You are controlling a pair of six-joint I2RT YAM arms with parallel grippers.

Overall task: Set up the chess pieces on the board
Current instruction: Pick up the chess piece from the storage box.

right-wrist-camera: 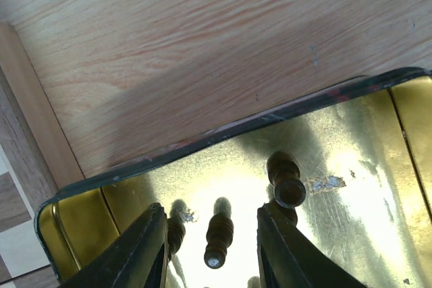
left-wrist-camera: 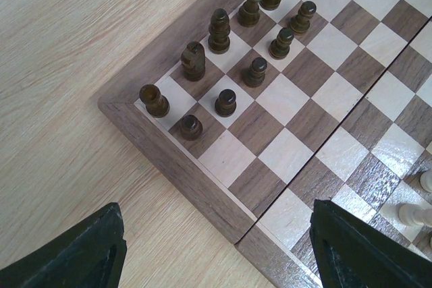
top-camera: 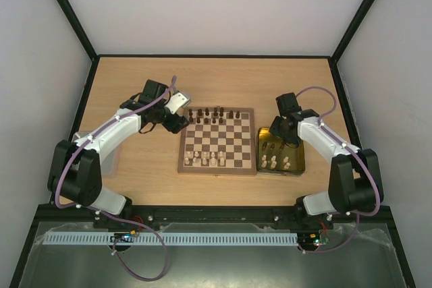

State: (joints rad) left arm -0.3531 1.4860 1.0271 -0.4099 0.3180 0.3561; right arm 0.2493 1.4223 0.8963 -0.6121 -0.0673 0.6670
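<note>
The board (top-camera: pixel 217 141) lies mid-table. Dark chess pieces (top-camera: pixel 216 114) fill its far rows and cream ones (top-camera: pixel 206 160) stand on its near rows. My left gripper (top-camera: pixel 177 116) hovers open over the board's far-left corner (left-wrist-camera: pixel 175 160), its fingers (left-wrist-camera: pixel 94 251) straddling the border, with nothing between them. Dark pieces (left-wrist-camera: pixel 219 32) stand just beyond. My right gripper (right-wrist-camera: pixel 210 234) hovers above the gold tray (right-wrist-camera: pixel 364 166), jaws apart over an upright dark piece (right-wrist-camera: pixel 219 234) without touching it. Another dark piece (right-wrist-camera: pixel 285 180) stands below the right finger.
The gold tray (top-camera: pixel 291 146) sits right of the board and holds several cream pieces (top-camera: pixel 277 162) at its near end. A pale tray (top-camera: pixel 111 160) is partly hidden under the left arm. Enclosure walls ring the wooden table (top-camera: pixel 216 79).
</note>
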